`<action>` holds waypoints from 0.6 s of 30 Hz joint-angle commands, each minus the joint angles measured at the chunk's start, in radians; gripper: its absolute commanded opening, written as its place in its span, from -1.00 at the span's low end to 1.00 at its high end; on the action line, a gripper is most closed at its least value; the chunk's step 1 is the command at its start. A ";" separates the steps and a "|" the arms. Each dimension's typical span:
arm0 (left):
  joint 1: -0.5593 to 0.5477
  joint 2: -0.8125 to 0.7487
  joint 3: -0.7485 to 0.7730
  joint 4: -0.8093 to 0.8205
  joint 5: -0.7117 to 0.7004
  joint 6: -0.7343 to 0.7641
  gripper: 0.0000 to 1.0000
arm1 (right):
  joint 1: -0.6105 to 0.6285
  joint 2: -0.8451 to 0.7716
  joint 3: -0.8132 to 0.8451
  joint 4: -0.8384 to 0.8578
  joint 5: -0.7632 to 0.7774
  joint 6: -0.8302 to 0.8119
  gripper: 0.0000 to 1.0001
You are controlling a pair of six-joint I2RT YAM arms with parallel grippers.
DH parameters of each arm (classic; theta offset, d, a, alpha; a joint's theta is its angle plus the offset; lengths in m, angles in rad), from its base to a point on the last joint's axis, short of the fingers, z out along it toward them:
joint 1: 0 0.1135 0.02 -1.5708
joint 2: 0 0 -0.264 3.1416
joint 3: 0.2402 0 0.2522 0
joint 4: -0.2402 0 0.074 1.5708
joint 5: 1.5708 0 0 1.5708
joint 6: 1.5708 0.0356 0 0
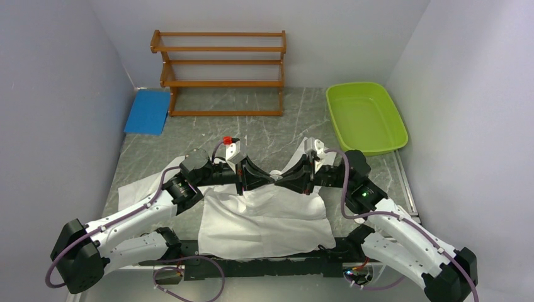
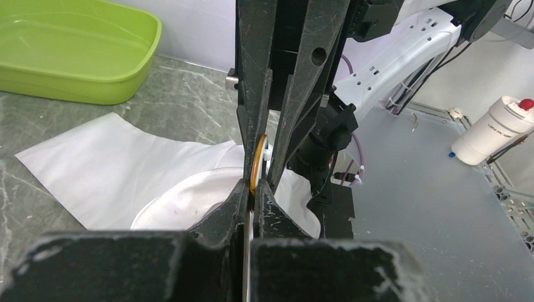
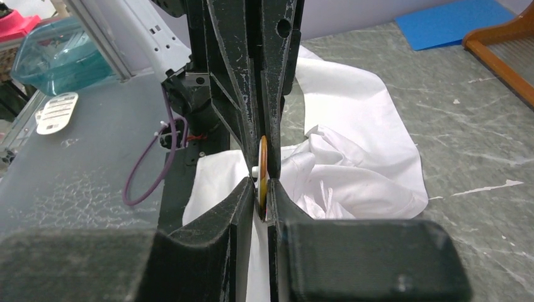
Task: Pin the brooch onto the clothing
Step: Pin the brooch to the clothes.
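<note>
White, thin, crumply short-sleeved shirt (image 1: 264, 221) lies spread on the grey marbled table (image 1: 264, 135) between my arms, bunched up under my grippers. The lime-green plastic tub (image 1: 365, 119) at the far right holds nothing I can see. My left gripper (image 2: 254, 192) is clamped on the small round orange-rimmed brooch (image 2: 257, 160), held on edge high above the cloth. My right gripper (image 3: 261, 192) pinches the same disc from the opposite side. I judge I'm at the clasp; next, the pin must catch fabric without slipping.
</note>
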 commanded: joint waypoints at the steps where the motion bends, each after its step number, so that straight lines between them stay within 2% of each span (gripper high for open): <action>1: -0.001 -0.007 0.034 0.051 0.009 -0.004 -0.95 | 0.005 0.031 0.066 -0.006 0.011 0.006 -0.71; 18: -0.003 -0.015 0.105 -0.094 0.000 0.044 -0.95 | 0.022 0.135 0.217 -0.281 0.179 0.007 -0.92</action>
